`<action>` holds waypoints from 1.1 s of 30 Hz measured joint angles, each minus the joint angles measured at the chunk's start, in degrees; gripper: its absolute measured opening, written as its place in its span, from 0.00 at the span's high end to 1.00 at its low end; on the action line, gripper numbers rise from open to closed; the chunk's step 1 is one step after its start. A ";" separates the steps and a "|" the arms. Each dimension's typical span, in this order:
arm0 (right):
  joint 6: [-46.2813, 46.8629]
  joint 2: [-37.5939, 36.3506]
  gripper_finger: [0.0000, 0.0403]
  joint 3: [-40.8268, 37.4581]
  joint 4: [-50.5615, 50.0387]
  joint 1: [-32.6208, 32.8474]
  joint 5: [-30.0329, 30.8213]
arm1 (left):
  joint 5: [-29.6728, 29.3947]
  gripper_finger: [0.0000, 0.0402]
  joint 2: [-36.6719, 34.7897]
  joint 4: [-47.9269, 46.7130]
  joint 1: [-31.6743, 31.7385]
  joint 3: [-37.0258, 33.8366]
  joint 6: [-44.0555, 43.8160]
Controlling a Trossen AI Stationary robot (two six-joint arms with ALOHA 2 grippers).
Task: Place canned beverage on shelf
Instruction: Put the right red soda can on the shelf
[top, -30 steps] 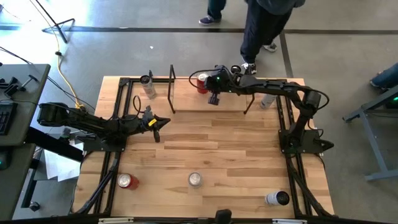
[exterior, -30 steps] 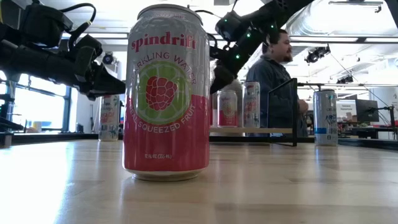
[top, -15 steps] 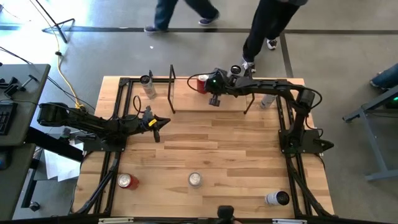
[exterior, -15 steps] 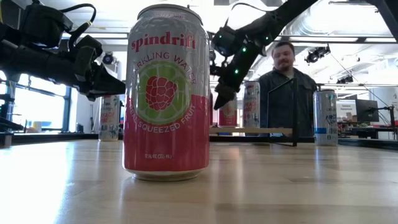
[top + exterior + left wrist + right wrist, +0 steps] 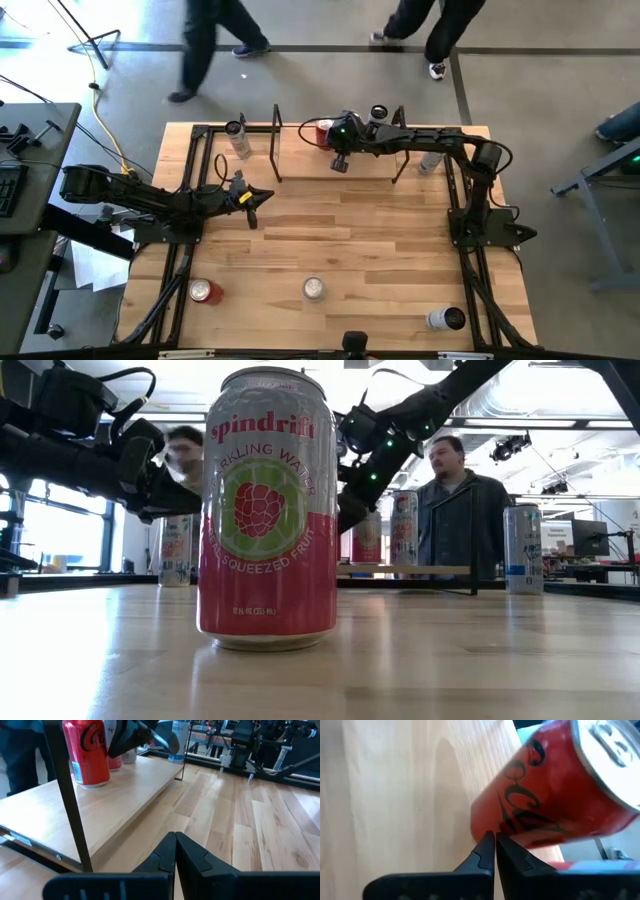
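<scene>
In all we count 8 cans, 2 arms, 1 shelf and 2 people walking past the table's far edge. At far left the left gripper (image 5: pixel 252 203) hangs over the table (image 5: pixel 400 260) with its fingers pressed shut on nothing, pointing toward the shelf. Behind it 1 silver can (image 5: pixel 238 138) sits outside the shelf's left end frame. Along the near edge stand 3 more cans: a red-topped can (image 5: pixel 205 291), the pink raspberry can (image 5: pixel 267 510) that fills the low view, and a white can (image 5: pixel 445 319) at right. The shelf (image 5: pixel 310 165) runs long side left to right across the far half of the table, between 2 thin black end frames. On its board the red cola can (image 5: pixel 322 133) stands upright, long axis vertical, with 2 more cans to its right. The right gripper (image 5: pixel 338 163) hovers just beside the cola can, fingers closed and empty. Another white can (image 5: pixel 430 162) stands past the shelf's right frame.
</scene>
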 joint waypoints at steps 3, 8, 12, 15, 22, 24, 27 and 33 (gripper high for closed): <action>-0.02 0.00 1.00 0.00 0.57 0.00 -1.32 | 0.01 1.00 0.02 -0.31 0.01 0.00 -0.37; 0.18 0.00 1.00 0.04 1.92 0.65 -1.78 | 0.00 1.00 0.01 -0.31 0.01 0.00 -0.42; 1.82 -0.02 1.00 0.60 5.52 2.29 1.77 | 0.00 1.00 0.02 -0.28 0.01 0.00 -0.42; 2.17 -0.02 1.00 0.61 6.81 3.49 5.10 | 0.00 1.00 0.00 -0.28 0.01 0.00 -0.44; 2.77 -0.02 1.00 0.61 7.40 4.63 10.45 | 0.00 1.00 0.00 -0.26 -0.01 0.00 -0.46; 3.42 -0.02 1.00 0.61 8.08 4.65 10.87 | 0.00 1.00 0.01 -0.24 0.01 0.00 -0.46; 4.56 -0.02 1.00 0.61 8.88 4.59 10.91 | 0.00 1.00 0.02 -0.23 0.01 0.00 -0.53; 4.44 -0.02 1.00 0.61 10.11 4.70 8.91 | 0.00 1.00 0.00 -0.22 0.01 0.00 -0.57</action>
